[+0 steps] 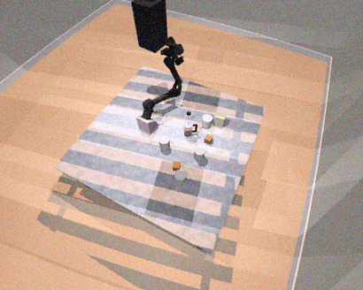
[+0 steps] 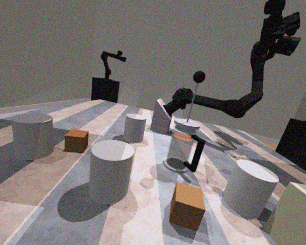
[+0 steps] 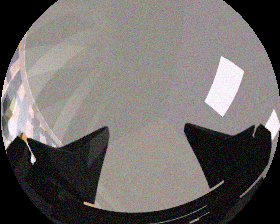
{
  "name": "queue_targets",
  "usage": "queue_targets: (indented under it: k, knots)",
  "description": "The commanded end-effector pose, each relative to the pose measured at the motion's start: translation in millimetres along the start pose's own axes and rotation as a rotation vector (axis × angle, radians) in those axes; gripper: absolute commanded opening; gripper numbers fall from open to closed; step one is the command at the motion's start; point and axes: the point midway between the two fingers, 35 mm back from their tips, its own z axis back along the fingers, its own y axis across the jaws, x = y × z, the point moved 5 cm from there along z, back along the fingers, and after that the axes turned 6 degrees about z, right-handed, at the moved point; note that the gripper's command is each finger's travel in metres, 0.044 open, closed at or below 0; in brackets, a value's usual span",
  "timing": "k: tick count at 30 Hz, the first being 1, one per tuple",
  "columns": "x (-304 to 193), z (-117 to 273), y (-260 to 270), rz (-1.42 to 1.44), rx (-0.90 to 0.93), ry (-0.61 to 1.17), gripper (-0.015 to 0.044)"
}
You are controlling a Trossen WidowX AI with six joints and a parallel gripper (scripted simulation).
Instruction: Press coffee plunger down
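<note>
The coffee press stands upright on the striped table top, with a clear body, a dark base layer and a black handle. Its black plunger knob stands high above the pale lid on a thin, raised rod. My gripper is open and empty, well above the table and away from the press, to its upper right in the exterior view. In the wrist view the two black fingers are wide apart with only grey background between them; the press is not recognisable there.
Several grey-white cylinders stand around the press, one of them on its handle side near a green block. Two orange blocks lie nearby. The arm's pale base block is behind the press.
</note>
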Motion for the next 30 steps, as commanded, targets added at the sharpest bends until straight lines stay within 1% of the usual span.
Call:
queue_targets:
  k: [1,2,11,19,22,25,30]
  knots:
    - [-1.1,-0.1,-0.7,-0.004,0.000,-0.001,0.0426]
    - [-3.4,-0.3,-2.0,-0.012,0.000,-0.005,0.0440]
    - [-19.3,-4.5,-15.5,-0.107,-0.020,-0.068,0.0440]
    - [-59.5,-23.8,-22.3,-0.271,0.075,-0.114,0.0440]
    - [-86.4,-40.9,-17.2,-0.370,0.170,-0.118,0.0440]
    - [-115.3,-63.9,-1.1,-0.494,0.301,-0.117,0.0440]
    - [-152.7,-101.0,45.5,-0.699,0.548,-0.085,0.0440]
